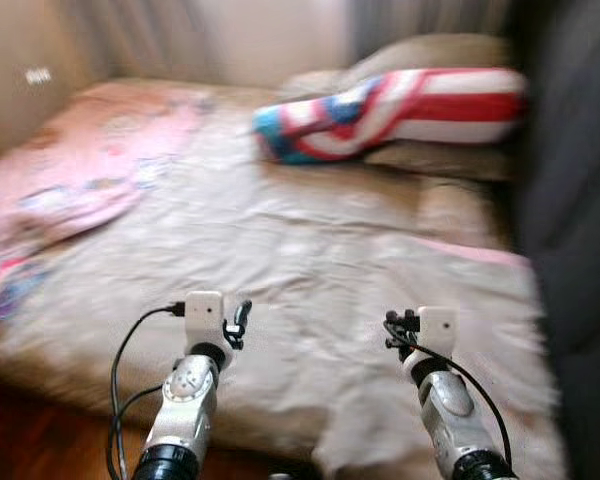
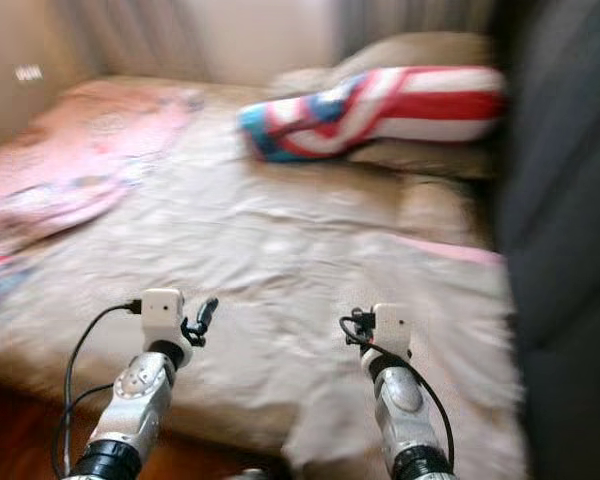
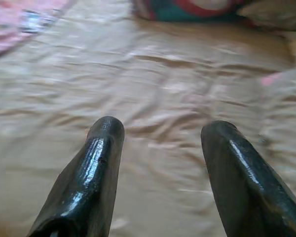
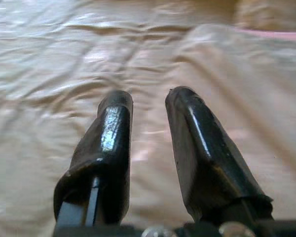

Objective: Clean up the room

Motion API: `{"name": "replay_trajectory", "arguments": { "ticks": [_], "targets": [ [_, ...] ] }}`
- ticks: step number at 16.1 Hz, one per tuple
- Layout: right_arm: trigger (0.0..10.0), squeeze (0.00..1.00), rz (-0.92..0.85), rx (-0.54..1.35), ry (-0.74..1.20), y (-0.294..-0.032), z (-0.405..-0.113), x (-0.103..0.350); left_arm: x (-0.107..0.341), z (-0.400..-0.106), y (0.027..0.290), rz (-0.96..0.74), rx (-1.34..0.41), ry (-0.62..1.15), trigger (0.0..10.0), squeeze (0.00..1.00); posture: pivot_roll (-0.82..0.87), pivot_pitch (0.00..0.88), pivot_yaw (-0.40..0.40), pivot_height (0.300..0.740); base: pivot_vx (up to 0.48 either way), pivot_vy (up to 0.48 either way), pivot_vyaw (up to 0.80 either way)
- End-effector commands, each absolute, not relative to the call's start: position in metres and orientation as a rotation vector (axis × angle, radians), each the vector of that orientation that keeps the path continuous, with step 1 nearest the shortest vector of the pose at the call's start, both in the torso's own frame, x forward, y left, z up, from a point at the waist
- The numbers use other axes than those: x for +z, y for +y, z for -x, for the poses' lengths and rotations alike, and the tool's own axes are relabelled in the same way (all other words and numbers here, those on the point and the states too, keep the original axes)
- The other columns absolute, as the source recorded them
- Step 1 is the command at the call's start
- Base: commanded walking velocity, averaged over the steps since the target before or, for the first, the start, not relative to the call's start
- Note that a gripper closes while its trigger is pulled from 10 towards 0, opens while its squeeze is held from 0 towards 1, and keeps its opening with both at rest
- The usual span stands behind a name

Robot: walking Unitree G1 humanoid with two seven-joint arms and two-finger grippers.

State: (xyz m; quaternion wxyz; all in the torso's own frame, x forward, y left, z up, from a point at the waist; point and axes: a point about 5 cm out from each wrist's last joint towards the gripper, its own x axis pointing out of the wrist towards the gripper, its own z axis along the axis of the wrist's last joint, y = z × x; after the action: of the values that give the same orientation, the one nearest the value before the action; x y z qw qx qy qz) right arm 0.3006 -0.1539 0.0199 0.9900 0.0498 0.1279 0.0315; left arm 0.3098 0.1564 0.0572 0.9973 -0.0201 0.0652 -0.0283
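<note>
Rumpled beige bed sheet [image 1: 310, 250] spreads ahead, blurred. At its far end lies a long red, white and blue striped pillow [image 1: 400, 110], well beyond both claws. Left claw [image 3: 160, 133] hovers wide over the sheet; right claw [image 4: 148, 101] hovers narrowly parted. Eye views add a pink blanket [image 1: 70, 170] left of the pillow.

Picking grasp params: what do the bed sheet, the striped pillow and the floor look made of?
Bed sheet: thin woven cloth, faint sheen, many fine wrinkles. Striped pillow: soft printed fabric over stuffing, bulging; weave lost to blur. Floor: dark reddish wood or laminate, likely hard and smooth.
</note>
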Motion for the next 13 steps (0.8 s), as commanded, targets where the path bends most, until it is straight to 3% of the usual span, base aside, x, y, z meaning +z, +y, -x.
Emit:
{"name": "replay_trajectory", "arguments": {
  "ticks": [1,13],
  "targets": [
    [10.0,0.0,-0.102,0.052,0.262,-0.1563,-0.2984,0.0181,0.0542,-0.3072,0.1552,0.057,-0.059,0.143,10.0,0.0,-0.01,0.127,0.061,0.74,0.0,0.315,0.0],
    [10.0,0.0,-0.131,0.004,0.269,-0.1601,-0.2978,0.0167,0.0568,-0.3072,0.1568,0.066,-0.085,0.138,10.0,0.0,-0.01,0.132,0.072,0.74,0.0,0.0,0.0]
  ]
}}
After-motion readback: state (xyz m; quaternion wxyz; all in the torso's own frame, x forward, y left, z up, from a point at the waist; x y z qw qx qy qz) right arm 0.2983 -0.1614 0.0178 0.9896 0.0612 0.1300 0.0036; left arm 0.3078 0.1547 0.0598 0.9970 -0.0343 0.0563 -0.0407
